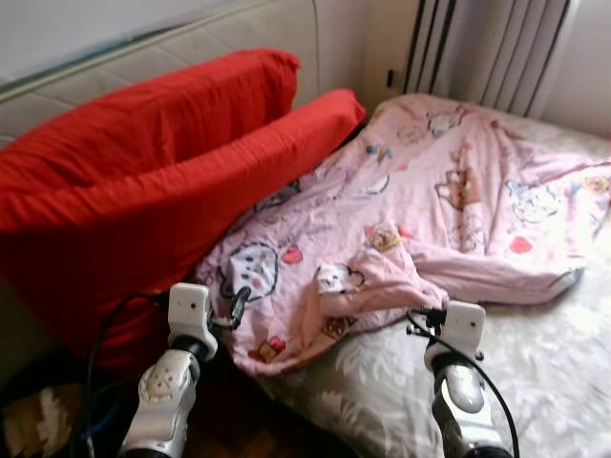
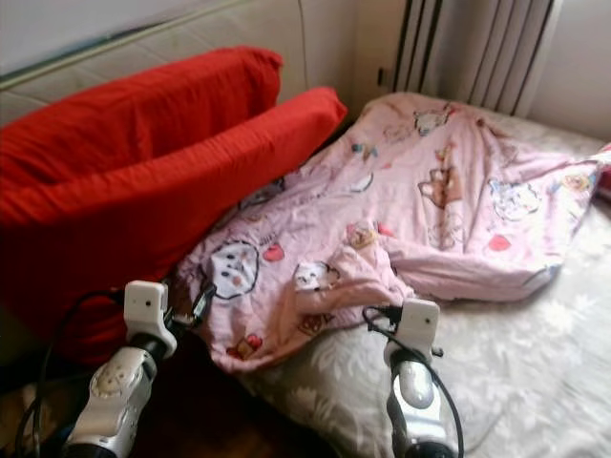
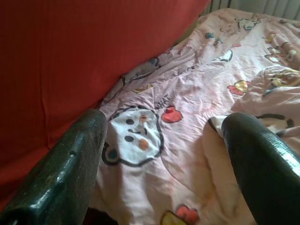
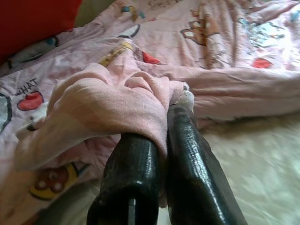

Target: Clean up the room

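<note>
Tidying barely begun: the pink blanket (image 1: 420, 200) lies rumpled across the bed (image 1: 535, 382), a fold clamped in the right gripper (image 4: 164, 117), the left gripper (image 3: 159, 154) held apart above it.

Pink cartoon-print blanket (image 1: 430, 210) crumpled across bed (image 1: 535, 382). One large folded red cushion standing at left against headboard (image 1: 143, 57). Both silver arms at bottom edge; right gripper (image 1: 418, 322) touching blanket fold.

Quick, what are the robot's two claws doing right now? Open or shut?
Left gripper: open, hovering over the pink blanket, holding nothing.
Right gripper: shut on a bunched fold of the pink blanket.
</note>
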### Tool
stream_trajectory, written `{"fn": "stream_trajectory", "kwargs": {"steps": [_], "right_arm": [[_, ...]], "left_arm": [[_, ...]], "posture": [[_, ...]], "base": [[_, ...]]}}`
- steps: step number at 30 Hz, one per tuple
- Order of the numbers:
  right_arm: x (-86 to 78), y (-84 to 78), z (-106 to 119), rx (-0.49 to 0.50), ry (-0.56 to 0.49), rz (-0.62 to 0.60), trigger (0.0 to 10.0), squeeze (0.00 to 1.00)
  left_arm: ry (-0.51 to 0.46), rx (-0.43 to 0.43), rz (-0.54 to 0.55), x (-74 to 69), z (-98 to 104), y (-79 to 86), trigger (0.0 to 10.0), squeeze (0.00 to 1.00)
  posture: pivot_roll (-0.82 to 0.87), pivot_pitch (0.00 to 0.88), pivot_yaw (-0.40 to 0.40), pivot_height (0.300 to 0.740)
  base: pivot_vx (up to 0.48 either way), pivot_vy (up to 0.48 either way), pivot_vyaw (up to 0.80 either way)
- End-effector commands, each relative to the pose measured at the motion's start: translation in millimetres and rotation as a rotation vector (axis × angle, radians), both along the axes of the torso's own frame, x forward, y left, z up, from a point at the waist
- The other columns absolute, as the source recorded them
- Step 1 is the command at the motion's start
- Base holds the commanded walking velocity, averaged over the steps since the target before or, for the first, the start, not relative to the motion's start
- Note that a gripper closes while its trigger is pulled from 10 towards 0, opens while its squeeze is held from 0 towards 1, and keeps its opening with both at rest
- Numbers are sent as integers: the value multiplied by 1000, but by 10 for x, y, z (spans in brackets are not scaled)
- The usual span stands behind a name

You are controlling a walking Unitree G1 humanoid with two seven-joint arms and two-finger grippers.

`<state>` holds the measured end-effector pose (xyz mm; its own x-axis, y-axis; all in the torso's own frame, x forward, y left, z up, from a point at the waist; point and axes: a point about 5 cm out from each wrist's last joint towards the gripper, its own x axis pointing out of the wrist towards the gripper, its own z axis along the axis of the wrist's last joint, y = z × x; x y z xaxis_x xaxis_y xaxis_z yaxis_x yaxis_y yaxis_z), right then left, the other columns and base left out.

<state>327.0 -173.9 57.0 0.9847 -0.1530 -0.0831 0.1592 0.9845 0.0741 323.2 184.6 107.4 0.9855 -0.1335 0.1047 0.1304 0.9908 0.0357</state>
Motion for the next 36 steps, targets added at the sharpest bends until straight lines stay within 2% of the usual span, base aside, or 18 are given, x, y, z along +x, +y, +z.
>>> {"fn": "stream_trajectory", "kwargs": {"steps": [1, 26, 30, 32, 36], "right_arm": [[-4, -1, 16, 3, -17, -5, 10000, 0], [-8, 12, 94, 13, -93, -14, 10000, 0], [-11, 55, 114, 21, -117, 14, 10000, 0], [-28, 130, 135, -11, -146, 60, 10000, 0], [-34, 142, 142, -11, -152, 61, 10000, 0]], "left_arm": [[0, -3, 0, -21, -7, 24, 10000, 0], [2, 1, -7, -24, -7, 28, 10000, 0], [2, 0, -7, -22, -7, 24, 10000, 0], [3, 1, -8, -21, -7, 23, 10000, 0], [2, 1, -8, -20, -7, 22, 10000, 0]], "posture": [[19, 182, 27, 740], [19, 180, 31, 740], [18, 178, 30, 740], [19, 177, 30, 740], [16, 174, 30, 740]], "base": [[-304, 0, 0], [-302, 0, 0], [-304, 0, 0], [-304, 0, 0], [-301, 0, 0]]}}
